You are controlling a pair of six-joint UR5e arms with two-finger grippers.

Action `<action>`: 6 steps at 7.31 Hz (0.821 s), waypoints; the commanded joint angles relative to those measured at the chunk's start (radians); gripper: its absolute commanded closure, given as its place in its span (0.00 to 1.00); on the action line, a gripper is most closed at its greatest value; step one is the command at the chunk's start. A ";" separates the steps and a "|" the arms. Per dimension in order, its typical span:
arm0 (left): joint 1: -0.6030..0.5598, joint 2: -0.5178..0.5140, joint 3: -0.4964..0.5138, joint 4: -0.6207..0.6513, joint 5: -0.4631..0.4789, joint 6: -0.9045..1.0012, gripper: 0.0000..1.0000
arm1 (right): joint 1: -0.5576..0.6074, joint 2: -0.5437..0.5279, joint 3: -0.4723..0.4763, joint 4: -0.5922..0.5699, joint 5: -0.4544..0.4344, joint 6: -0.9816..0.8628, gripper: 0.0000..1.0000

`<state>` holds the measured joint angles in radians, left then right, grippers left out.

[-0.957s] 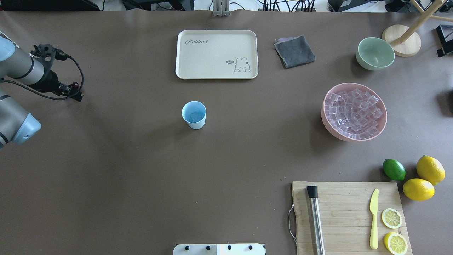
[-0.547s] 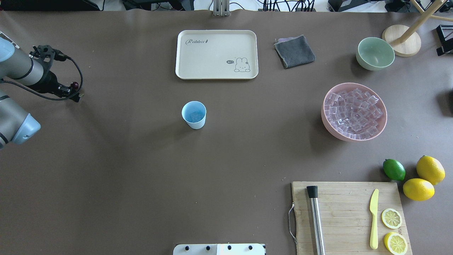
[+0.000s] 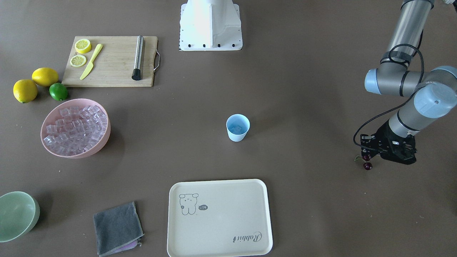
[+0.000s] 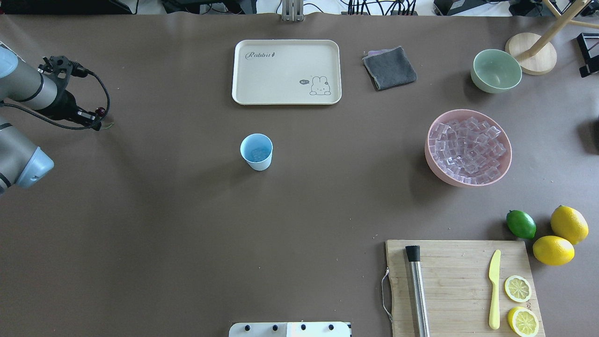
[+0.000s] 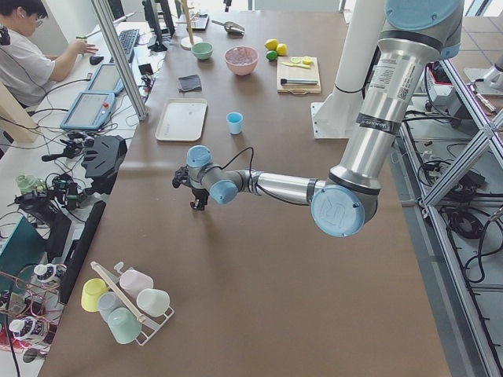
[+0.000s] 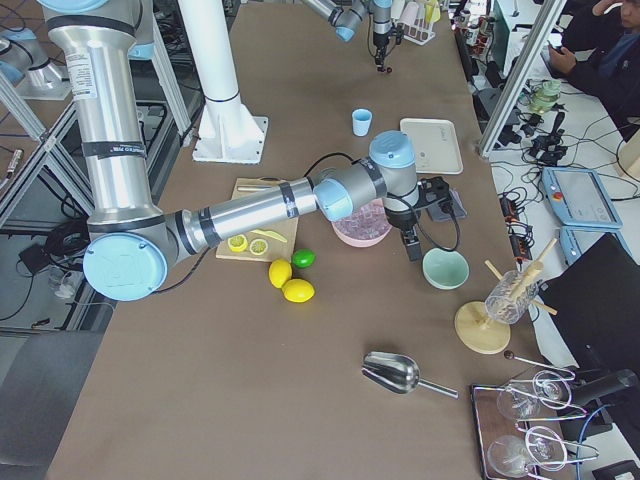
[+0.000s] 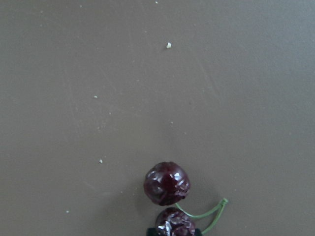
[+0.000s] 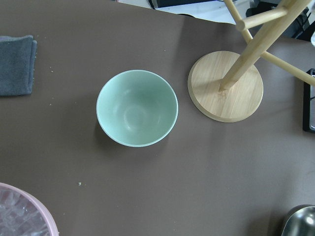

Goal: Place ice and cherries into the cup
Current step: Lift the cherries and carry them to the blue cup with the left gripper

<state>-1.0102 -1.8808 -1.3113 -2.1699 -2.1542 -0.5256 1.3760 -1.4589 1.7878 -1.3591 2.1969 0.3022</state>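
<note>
Two wrinkled dark-red cherries (image 7: 166, 183) hang, apparently clamped, from the left gripper (image 3: 368, 157) well left of the cup (image 4: 256, 150), open table (image 4: 178, 210) between; the right gripper (image 6: 414, 256) holds nothing.

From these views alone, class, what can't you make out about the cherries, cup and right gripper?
Right gripper: exterior right only; open or shut unclear.
Ice in the cup: overhead, too small to count.
Lower of the cherries: left wrist, cut by bottom edge.
</note>
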 commanded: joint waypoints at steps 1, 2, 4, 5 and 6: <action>-0.017 -0.009 -0.063 0.008 -0.009 -0.004 1.00 | 0.000 -0.029 0.013 0.011 0.001 0.000 0.00; -0.030 -0.009 -0.141 0.013 -0.013 -0.005 1.00 | 0.000 -0.050 0.025 0.020 0.004 0.000 0.00; -0.027 -0.035 -0.285 0.033 -0.044 -0.100 1.00 | 0.003 -0.052 0.027 0.020 0.007 0.000 0.00; -0.016 -0.064 -0.340 0.033 -0.044 -0.163 1.00 | 0.003 -0.049 0.021 0.018 0.007 0.001 0.00; 0.007 -0.098 -0.374 0.028 -0.046 -0.256 1.00 | 0.003 -0.041 0.016 0.018 0.009 0.000 0.00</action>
<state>-1.0239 -1.9427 -1.6317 -2.1388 -2.1967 -0.6847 1.3787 -1.5067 1.8093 -1.3403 2.2044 0.3028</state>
